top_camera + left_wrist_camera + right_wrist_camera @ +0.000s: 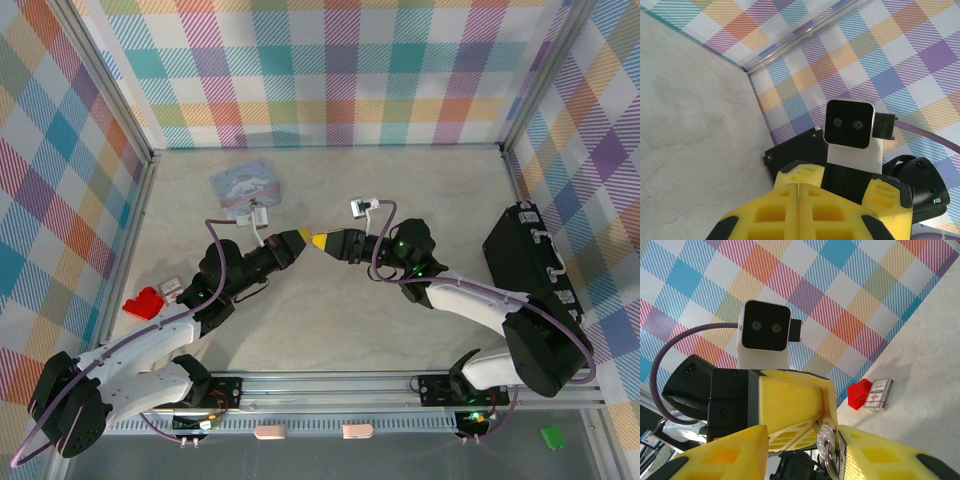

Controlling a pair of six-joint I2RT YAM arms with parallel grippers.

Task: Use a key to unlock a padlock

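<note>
Yellow fingers [875,455] of the right gripper [802,435] sit nearest the right wrist camera and stand apart. Whether they clamp anything cannot be determined. A small silvery metal part [825,442], a round head with a thin loop below it, lies in the gap, touching the inner face of one finger. It is too small to tell whether it is the padlock shackle or the key.

The left gripper [300,241] points straight at the right gripper, tip to tip, above the middle of the table [330,330]. In the left wrist view its two yellow fingers are pressed together with no gap. Anything held between them is hidden.

Positions in the top view:
- A pale-blue printed tin [245,184] lies on the table beyond the left gripper, near the back wall.
- A red block [143,302] and a small card box [170,289] lie just beside each other at the left edge.
- A black case [525,255] lies along the right wall, well apart from both grippers
</note>
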